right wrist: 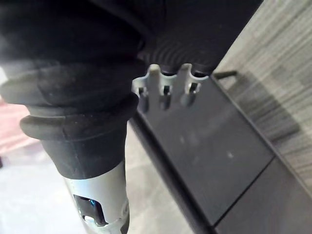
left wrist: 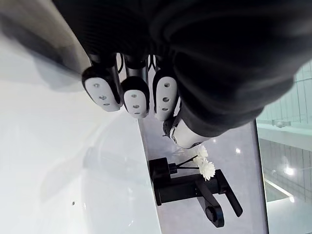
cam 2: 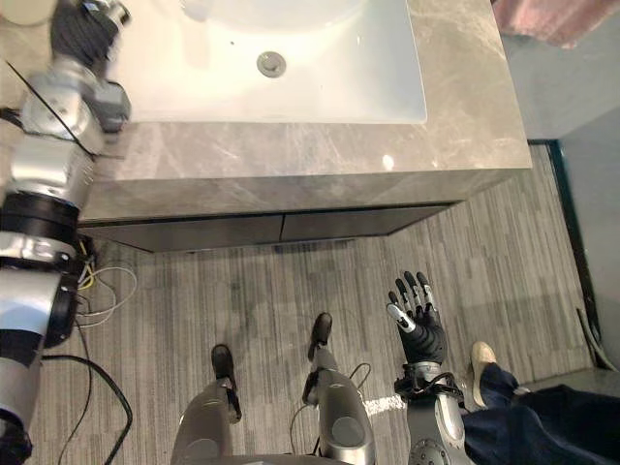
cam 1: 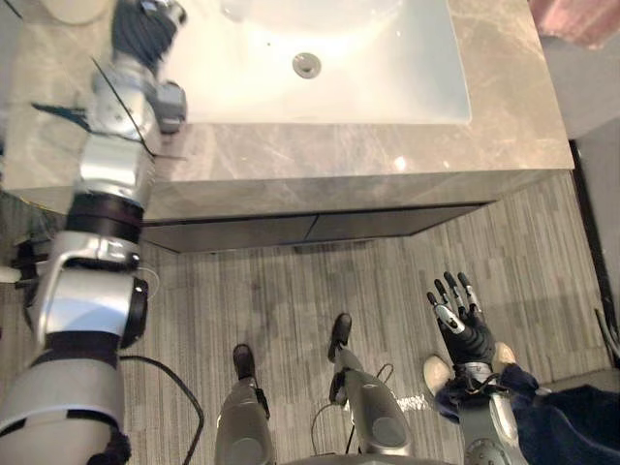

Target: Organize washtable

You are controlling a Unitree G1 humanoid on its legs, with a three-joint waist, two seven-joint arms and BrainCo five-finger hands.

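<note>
**Hands.** The left hand [cam 1: 143, 31] is raised over the bench [cam 1: 504, 107], at the left rim of the white basin [cam 1: 387, 68]. Whether it is open or closed cannot be told, and nothing is seen held in it. The right hand [cam 1: 465, 325] hangs low over the floor [cam 1: 291, 291], well apart from the bench. Its fingers [cam 1: 451, 291] are straight and spread, and nothing is held.

**Task item.** The washtable to be organised is the bench itself. In the left wrist view a black tap [left wrist: 195, 190] is seen at the basin's rim, with white flowers [left wrist: 204, 167] just beside it. Contact between the two cannot be confirmed.

**Step in hand (judged).** A move by the left hand at the left side of the basin is assumed, not a reach for the flowers. The task is judged to be at an early stage.

**Recommended practice.**
- The hand should be carried above the basin rather than dragged along its rim.
- The flowers, if they are to be moved later, should be approached from the stem side, clear of the tap.
- A light pinch on the stems is advised, since the blossoms are judged easily crushed.
- Closure should be checked in the wrist view before any lift is made.

**Hazard.** A person's shoe [cam 2: 481, 360] is noted near the right hand, so that arm is best left unmoved.
</note>
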